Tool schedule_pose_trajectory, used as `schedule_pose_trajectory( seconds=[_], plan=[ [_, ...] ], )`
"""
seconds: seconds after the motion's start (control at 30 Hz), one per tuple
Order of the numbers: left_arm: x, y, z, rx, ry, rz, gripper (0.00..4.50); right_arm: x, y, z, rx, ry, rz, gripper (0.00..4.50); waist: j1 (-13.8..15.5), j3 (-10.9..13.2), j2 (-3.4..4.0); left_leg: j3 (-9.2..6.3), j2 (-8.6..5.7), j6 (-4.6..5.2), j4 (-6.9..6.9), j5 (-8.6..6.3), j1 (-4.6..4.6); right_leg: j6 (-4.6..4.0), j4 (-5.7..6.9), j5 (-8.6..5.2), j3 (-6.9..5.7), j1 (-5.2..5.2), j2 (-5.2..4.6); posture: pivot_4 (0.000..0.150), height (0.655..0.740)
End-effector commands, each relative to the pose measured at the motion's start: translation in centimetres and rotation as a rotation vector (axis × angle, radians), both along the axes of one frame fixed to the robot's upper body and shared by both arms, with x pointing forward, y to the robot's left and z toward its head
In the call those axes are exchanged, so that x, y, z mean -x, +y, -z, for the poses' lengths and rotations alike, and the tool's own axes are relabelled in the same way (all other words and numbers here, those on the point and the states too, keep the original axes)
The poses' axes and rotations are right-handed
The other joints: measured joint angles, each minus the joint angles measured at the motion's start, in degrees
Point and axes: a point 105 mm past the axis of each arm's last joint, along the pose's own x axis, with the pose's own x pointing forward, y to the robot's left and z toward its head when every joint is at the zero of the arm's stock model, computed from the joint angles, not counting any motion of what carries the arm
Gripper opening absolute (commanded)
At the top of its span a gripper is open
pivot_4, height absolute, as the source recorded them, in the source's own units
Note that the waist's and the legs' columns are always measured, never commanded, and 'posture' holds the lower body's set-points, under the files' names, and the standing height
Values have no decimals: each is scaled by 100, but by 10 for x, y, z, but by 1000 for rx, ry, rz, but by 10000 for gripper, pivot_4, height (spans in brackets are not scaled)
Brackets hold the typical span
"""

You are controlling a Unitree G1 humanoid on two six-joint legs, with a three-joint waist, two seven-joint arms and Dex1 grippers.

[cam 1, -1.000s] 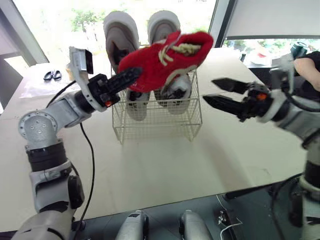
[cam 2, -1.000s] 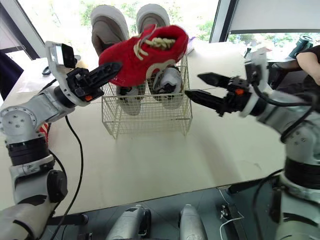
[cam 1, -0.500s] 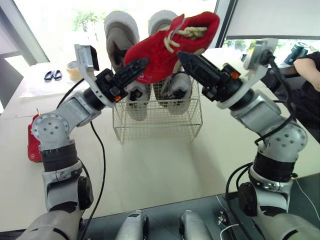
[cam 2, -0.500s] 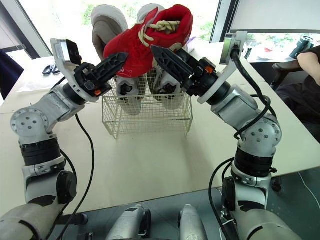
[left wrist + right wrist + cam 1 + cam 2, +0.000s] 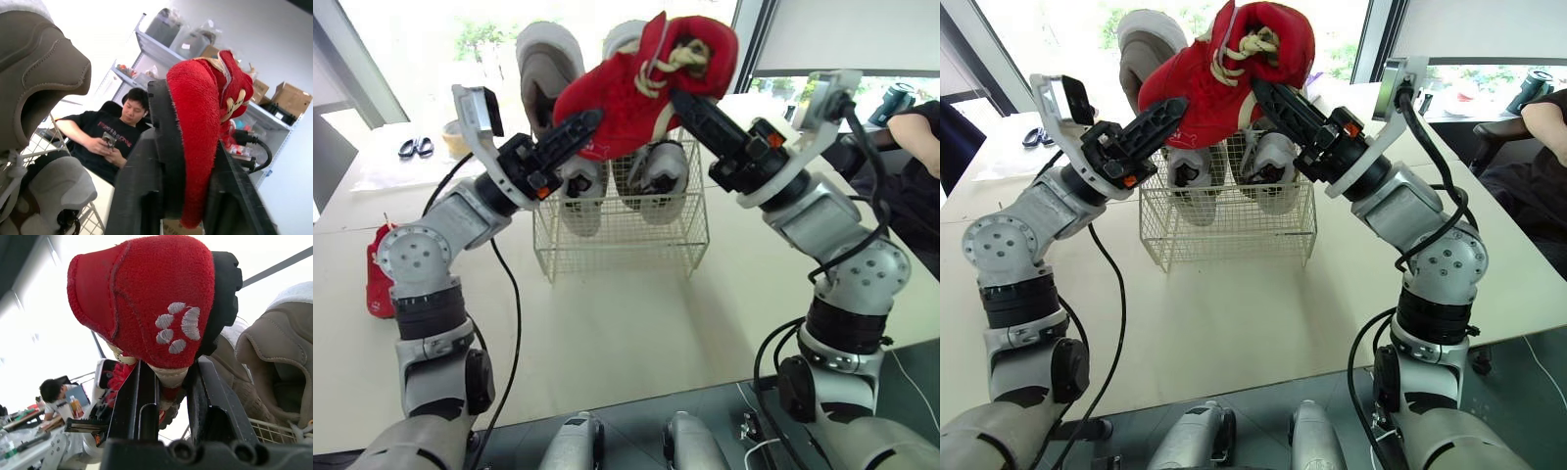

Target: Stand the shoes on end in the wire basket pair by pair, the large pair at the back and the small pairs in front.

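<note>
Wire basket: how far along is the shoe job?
Done: the large grey pair stands on end at the back of the wire basket. In hand: one red shoe is held above the basket, gripped by the left end effector and the right end effector. Left: seat it in front, then fetch the second red shoe lying on the table.

The lettering on the shirt (image 5: 113,140) is unreadable.

L gripper (image 5: 584,131), R gripper (image 5: 684,103) clamp red shoe (image 5: 631,83) (above basket (image 5: 626,250))
</note>
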Motion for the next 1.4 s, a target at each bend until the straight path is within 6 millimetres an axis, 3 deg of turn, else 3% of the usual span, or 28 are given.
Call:
schedule_pose_trajectory(
  seconds=[0.03,0.13,0.17,0.37,0.57,0.83,1.13,1.2,1.27,1.4],
  plan=[
    [9,1,-2,-60,-51,21,27037,14,7,-14,122,-121,-25,2858,5,0,0,0,0,0,0,0,0,0,0,0,0,0,0,1500,7400],
    [11,8,-1,-117,-79,0,42708,14,4,-7,295,-176,-11,2858,4,0,0,1,0,4,-1,-2,0,0,-4,0,-1,0,1,1500,7400],
    [11,13,-1,-135,-86,-10,43970,14,1,-3,373,-201,-6,2858,5,0,0,1,0,6,-2,-3,0,0,-6,0,-2,2,2,1500,7400],
    [10,41,-4,-208,-99,-71,43970,6,-24,24,774,-328,9,2858,9,2,1,2,2,45,0,-26,0,0,-13,0,-4,6,3,1500,7400],
    [8,38,-5,-205,-116,-88,43970,-19,-42,43,1003,-436,34,2858,16,2,0,4,5,43,1,-25,1,0,-14,0,-4,7,1,1500,7400],
    [8,31,-2,-193,-114,-95,43970,-38,-43,65,1087,-478,-19,2858,14,3,-1,2,6,6,-1,-4,0,0,-16,0,-3,4,0,1500,7400],
    [8,31,0,-199,-113,-113,43970,-43,-44,79,1062,-445,-38,2858,29,3,-1,1,4,3,-1,-3,-1,0,-16,0,-3,4,-4,1500,7400],
    [7,30,1,-199,-112,-114,45000,-43,-44,81,1052,-439,-35,13000,25,3,-1,1,4,3,-1,-3,0,0,-16,0,-3,4,-4,1500,7400],
    [7,30,1,-201,-111,-113,45000,-41,-44,83,1046,-433,-37,20287,23,3,-1,1,4,3,-1,-3,0,0,-16,0,-3,4,-4,1500,7400],
    [7,29,2,-205,-111,-112,45000,-39,-47,86,1076,-447,-5,41323,24,3,-1,1,4,2,-1,-3,0,0,-15,0,-3,4,-4,1500,7400]
  ],
)
